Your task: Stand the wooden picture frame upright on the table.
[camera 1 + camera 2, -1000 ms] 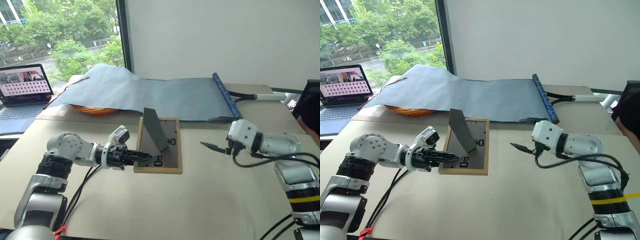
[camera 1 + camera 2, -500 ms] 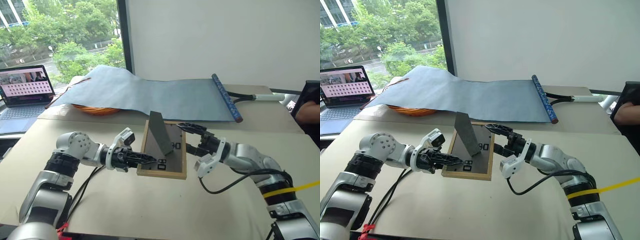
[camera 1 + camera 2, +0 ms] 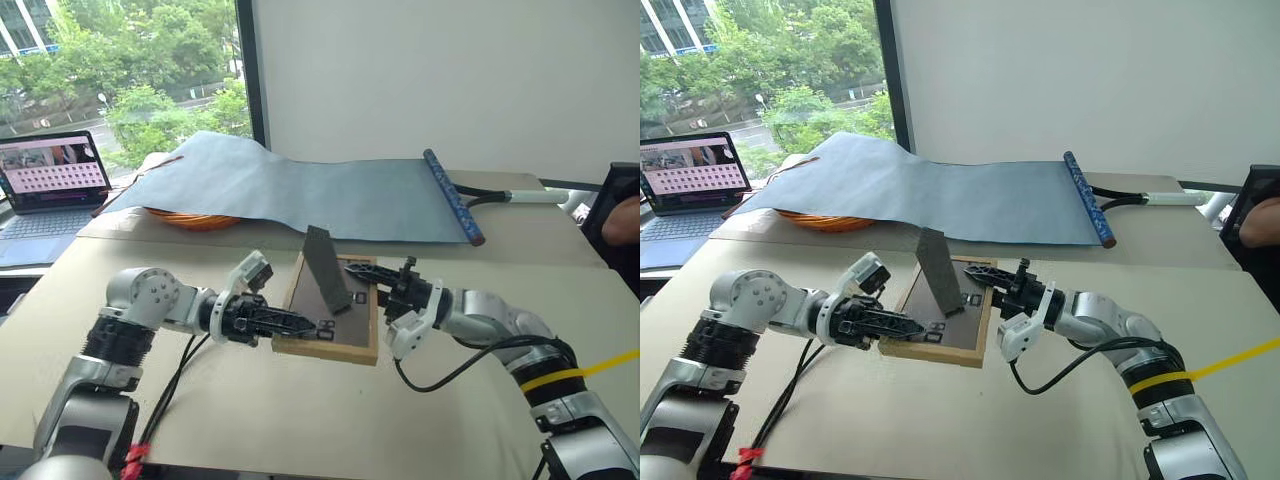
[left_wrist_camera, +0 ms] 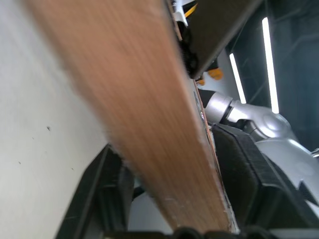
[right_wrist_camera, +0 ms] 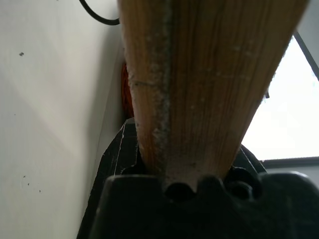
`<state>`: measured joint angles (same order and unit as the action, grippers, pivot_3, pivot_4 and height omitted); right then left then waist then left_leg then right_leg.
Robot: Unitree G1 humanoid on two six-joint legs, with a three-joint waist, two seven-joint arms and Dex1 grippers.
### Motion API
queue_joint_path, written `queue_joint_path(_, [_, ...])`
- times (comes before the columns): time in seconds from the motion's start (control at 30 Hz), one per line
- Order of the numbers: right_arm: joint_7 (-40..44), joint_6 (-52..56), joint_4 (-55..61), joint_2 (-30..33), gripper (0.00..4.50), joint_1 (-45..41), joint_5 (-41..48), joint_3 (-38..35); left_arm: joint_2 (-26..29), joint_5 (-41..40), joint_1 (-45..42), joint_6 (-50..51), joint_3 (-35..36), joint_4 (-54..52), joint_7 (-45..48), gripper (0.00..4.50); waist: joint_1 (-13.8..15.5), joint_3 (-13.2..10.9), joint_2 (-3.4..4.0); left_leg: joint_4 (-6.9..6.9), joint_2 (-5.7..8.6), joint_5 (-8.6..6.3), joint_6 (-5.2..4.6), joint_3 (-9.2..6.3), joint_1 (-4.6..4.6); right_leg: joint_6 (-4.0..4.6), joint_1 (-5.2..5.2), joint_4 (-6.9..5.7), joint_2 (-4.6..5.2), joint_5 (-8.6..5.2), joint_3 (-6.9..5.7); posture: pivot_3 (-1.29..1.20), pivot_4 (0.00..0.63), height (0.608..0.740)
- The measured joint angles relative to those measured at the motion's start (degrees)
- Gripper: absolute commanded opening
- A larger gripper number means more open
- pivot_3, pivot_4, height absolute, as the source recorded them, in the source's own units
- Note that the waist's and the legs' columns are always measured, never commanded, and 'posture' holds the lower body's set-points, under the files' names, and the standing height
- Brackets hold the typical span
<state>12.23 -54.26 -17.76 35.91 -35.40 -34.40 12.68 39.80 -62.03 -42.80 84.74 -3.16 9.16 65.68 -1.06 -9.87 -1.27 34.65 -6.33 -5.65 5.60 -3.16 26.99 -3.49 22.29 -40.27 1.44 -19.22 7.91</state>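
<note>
Here, nearest first.
Worktop [image 3: 300, 420]: bare pale beige at the near edge; it carries everything else except the picture frame.
Left hand [image 3: 318, 326]: reaching level across to the picture frame's near left edge. The left wrist view has a finger on each side of the wood with gaps showing, so it stands open around the edge rather than clamped.
Picture frame [image 3: 333, 348]: above the middle of the worktop, between the two hands, picture side down and dark backing up. The whole frame is held up clear of the worktop.
Stand flap [image 3: 327, 270]: sticks up from the backing, probably swung out to prop the frame once it is upright.
Right hand [image 3: 360, 278]: on the frame's far right edge. The right wrist view shows the wood seated deep between its fingers, so it is closed on the frame, probably to steady that side for tipping.
Blue-grey sheet [image 3: 290, 190]: farther back, draped over something orange, its dark rolled end to the right.
Laptop [image 3: 45, 180]: far left, lid up and screen lit.
</note>
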Motion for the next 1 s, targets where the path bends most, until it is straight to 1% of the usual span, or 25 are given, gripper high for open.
queue_joint_path(0.03, [0.66,0.57,-0.51,0.14,1.24,-0.16,1.39,0.02,0.03,0.03,0.85,-1.06,2.04,-0.70,-0.89,4.46,-0.02,0.00,0.00,0.01,0.00,0.00,0.00,-0.01,0.00,0.00,0.00,-0.01,0.00,0.00,0.00,0.00,0.150,0.684])
queue_joint_path(0.07, [1.79,1.40,-1.08,0.25,1.24,-0.38,2.88,0.01,0.03,0.23,1.81,-2.57,4.28,-1.52,-2.19,4.50,-0.03,-0.01,0.00,0.02,0.00,0.00,0.00,-0.01,0.00,0.00,0.00,-0.01,0.00,0.00,-0.01,0.00,0.150,0.684])
queue_joint_path(0.13, [6.46,4.68,-2.21,0.21,1.24,-0.64,8.56,0.23,0.02,1.22,3.80,-6.44,8.84,-4.02,-5.20,4.50,0.00,-0.03,-0.03,0.03,0.00,0.00,-0.01,-0.03,0.00,0.01,-0.03,0.00,0.00,0.00,-0.02,0.00,0.150,0.684])
queue_joint_path(0.2, [14.20,12.81,-2.60,-1.95,1.24,-0.28,19.80,0.04,0.23,1.82,6.37,-11.48,13.98,-7.72,-7.61,4.50,-0.16,-0.06,-0.07,0.05,-0.01,0.00,-0.01,-0.06,0.01,0.02,-0.06,-0.02,0.00,0.01,-0.05,0.00,0.150,0.684])
queue_joint_path(0.27, [23.03,25.20,-1.10,-4.35,1.24,0.21,33.57,-0.66,0.50,2.54,9.23,-16.10,17.54,-11.50,-8.50,4.50,-0.10,-0.07,-0.04,0.07,-0.01,0.00,-0.01,-0.11,0.01,0.02,-0.13,-0.04,0.01,0.02,-0.13,0.00,0.150,0.684])
queue_joint_path(0.3, [25.75,29.74,-0.17,-4.65,1.24,0.45,37.55,-0.92,0.60,3.00,10.33,-17.62,18.21,-12.71,-8.44,4.50,-0.04,-0.08,-0.02,0.08,-0.01,0.00,-0.01,-0.11,0.00,0.02,-0.13,-0.03,0.01,0.02,-0.13,0.00,0.150,0.684])
queue_joint_path(0.33, [29.55,37.41,1.46,-5.11,1.24,0.50,43.27,-1.21,1.17,3.73,12.07,-19.31,18.63,-14.32,-8.47,4.50,0.04,-0.09,0.00,0.08,-0.01,0.00,-0.01,-0.11,0.01,0.02,-0.13,-0.03,0.01,0.02,-0.15,0.00,0.150,0.684])
queue_joint_path(0.4, [33.84,51.87,3.87,-6.06,1.24,0.41,52.36,-2.92,1.50,4.95,15.35,-21.27,18.87,-17.06,-9.16,4.50,0.15,-0.10,0.01,0.09,-0.01,0.00,-0.01,-0.12,0.00,0.02,-0.13,-0.05,0.01,0.02,-0.16,0.00,0.150,0.684])
queue_joint_path(0.47, [35.74,64.31,4.72,-6.38,1.24,-0.03,58.78,-4.20,1.28,5.84,17.72,-22.67,18.89,-19.11,-10.55,4.50,0.40,-0.11,0.01,0.09,-0.01,0.01,-0.03,-0.14,0.01,0.03,-0.13,-0.04,0.01,0.02,-0.21,0.00,0.150,0.684])
queue_joint_path(0.57, [37.46,78.67,4.85,-7.08,1.24,-0.98,64.60,-4.76,-0.02,6.55,20.12,-24.81,19.00,-21.82,-13.07,4.50,0.41,-0.11,0.01,0.09,-0.01,0.01,-0.04,-0.14,0.02,0.03,-0.10,-0.03,0.00,0.02,-0.21,0.00,0.150,0.684])
queue_joint_path(0.63, [37.72,84.66,4.16,-8.25,1.24,-1.84,65.06,-4.63,-0.49,7.95,20.90,-26.90,18.83,-23.16,-14.53,4.50,0.31,-0.12,0.02,0.08,-0.01,0.01,-0.04,-0.14,0.02,0.03,-0.06,-0.03,0.00,0.02,-0.21,0.00,0.150,0.684])
queue_joint_path(0.83, [38.81,89.13,-0.63,-10.18,1.24,-2.77,64.76,-4.79,-0.22,12.89,24.17,-32.95,17.21,-25.16,-15.77,4.50,0.24,-0.12,0.02,0.03,-0.01,0.00,-0.06,-0.12,0.04,0.03,-0.04,0.04,0.00,0.02,-0.21,0.00,0.150,0.684])
queue_joint_path(1.0, [43.09,93.64,0.61,-10.48,1.24,-1.47,66.06,-4.95,0.06,14.81,25.67,-36.21,16.84,-25.42,-15.89,4.50,0.33,-0.12,0.02,0.05,-0.01,0.00,-0.06,-0.12,0.04,0.02,-0.06,0.05,0.01,0.01,-0.21,0.00,0.150,0.684])
